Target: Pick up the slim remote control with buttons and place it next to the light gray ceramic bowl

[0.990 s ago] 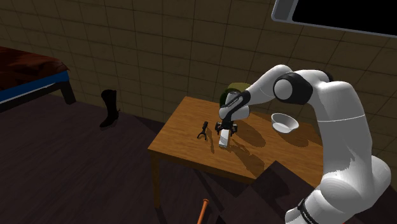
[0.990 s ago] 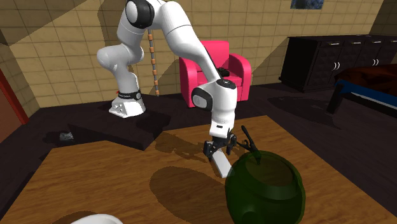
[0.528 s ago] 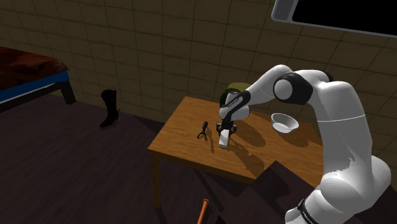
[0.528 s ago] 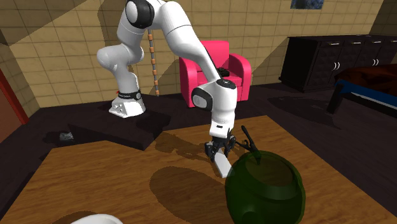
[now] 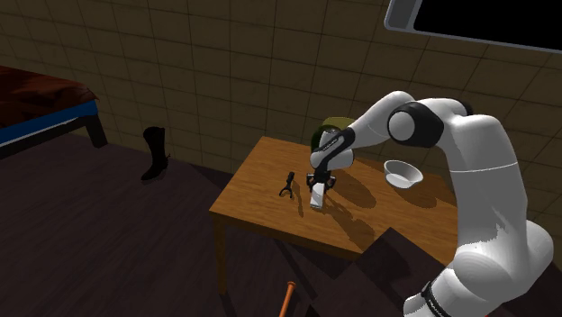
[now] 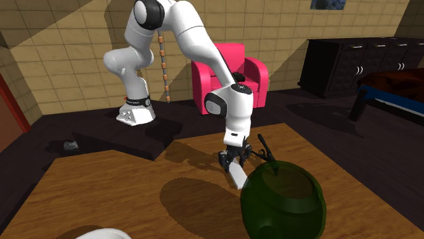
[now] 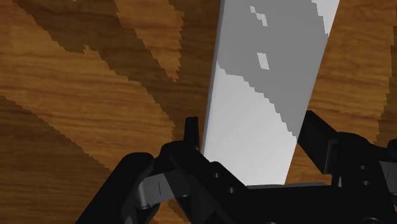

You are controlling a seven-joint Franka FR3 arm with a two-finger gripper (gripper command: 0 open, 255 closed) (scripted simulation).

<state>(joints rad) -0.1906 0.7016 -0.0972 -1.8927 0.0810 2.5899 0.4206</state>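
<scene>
So the gripper is down low over the wooden table, roughly mid-table in the shoulder view. It's clamped on the remote, which is drawn plain white-grey. In the wrist view you can see both black fingers pressed against the long edges of the remote, one each side. The slab runs straight out away from the gripper over the wood grain, and there are a few small pale squares on its face.

In the second exterior view the remote pokes out below the gripper toward 5 o'clock. Can't tell whether its far end touches the table.

The bowl is pale and sits at about 3 o'clock from the gripper in the shoulder view, well apart from the remote. In the second exterior view only a bit of the bowl's rim shows, at 8 o'clock.

Other stuff:
- A dark green round thing sits just beside the remote at 4 o'clock — in the shoulder view it's at 12 o'clock, behind the arm.
- A small black forked object sits near the gripper at 9 o'clock.
- A black boot stands on the floor at 10 o'clock of the table.
- A pink armchair is behind the arm.
</scene>
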